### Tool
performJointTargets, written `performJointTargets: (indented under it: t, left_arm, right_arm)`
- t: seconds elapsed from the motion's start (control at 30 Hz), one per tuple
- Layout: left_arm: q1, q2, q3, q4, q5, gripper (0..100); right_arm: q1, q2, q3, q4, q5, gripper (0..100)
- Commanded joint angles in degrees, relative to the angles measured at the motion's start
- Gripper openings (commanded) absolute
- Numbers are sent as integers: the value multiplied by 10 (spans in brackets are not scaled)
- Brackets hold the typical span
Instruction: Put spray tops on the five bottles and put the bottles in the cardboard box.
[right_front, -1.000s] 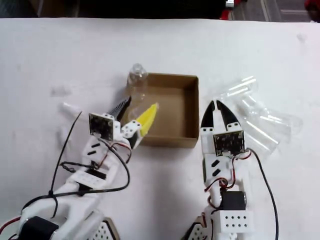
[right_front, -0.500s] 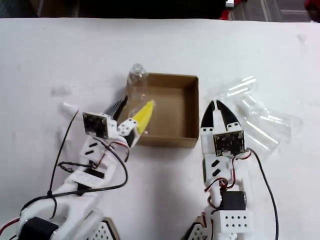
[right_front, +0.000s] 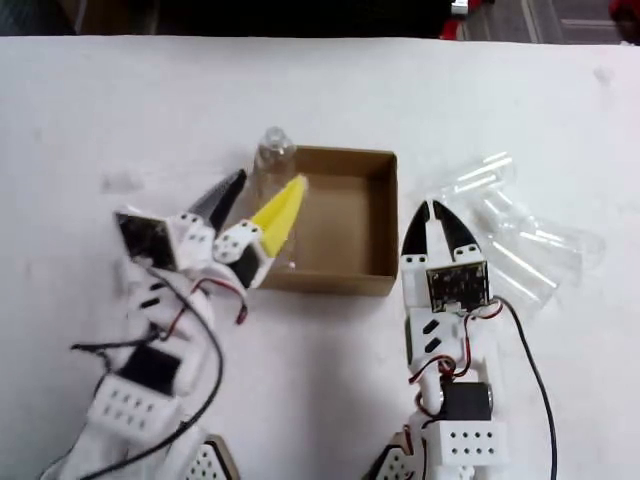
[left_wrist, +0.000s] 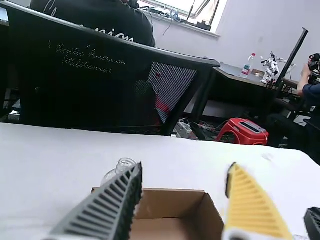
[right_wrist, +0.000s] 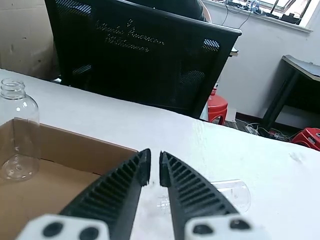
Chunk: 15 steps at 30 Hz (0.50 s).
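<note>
Bottles (right_front: 520, 240) lie in a loose heap on the white table (right_front: 300, 90), at about 3 o'clock from the cardboard box (right_front: 330, 282) and a little apart from its right wall. They are clear and overlap, so I cannot count them. My right wrist view catches one of them on its side (right_wrist: 230, 192), past my fingers.

One more, the upright bottle (right_front: 274, 160), stands at the box's 11 o'clock corner with its neck bare. From above it looks just inside the left wall, but I cannot tell for sure. It also shows in my left wrist view (left_wrist: 120, 172) and my right (right_wrist: 17, 130).

My left gripper (right_front: 270, 178) sits at the box's 9 o'clock side, pointing toward 1 o'clock. Its jaws are spread wide and hold nothing, the yellow one over the box's left edge and the black one outside it. The upright bottle stands just past their tips, in line with the gap. In my left wrist view (left_wrist: 185, 170) the box (left_wrist: 170, 205) is below that gap.

My right gripper (right_front: 432, 206) rests near the box's 4 o'clock corner, just beside the right wall, pointing to 12 o'clock. Its black jaws are almost closed, with a thin slit between the tips (right_wrist: 154, 157), and grip nothing.
</note>
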Motion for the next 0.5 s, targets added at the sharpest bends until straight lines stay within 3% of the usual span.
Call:
performJointTargets:
  t: [0.0, 0.2, 0.37, 0.47]
  left_arm:
    - [-25, -187, -87, 236, 13, 252]
    - [-172, -319, -95, 347, 13, 249]
    - [-268, -295, -94, 417, 25, 249]
    - [-335, -236, -94, 389, 60, 249]
  right_arm:
    - [0, -1, 6, -15, 1, 18]
    - [0, -1, 6, -15, 1, 18]
    - [0, -1, 6, -15, 1, 18]
    - [-2, -1, 6, -15, 1, 18]
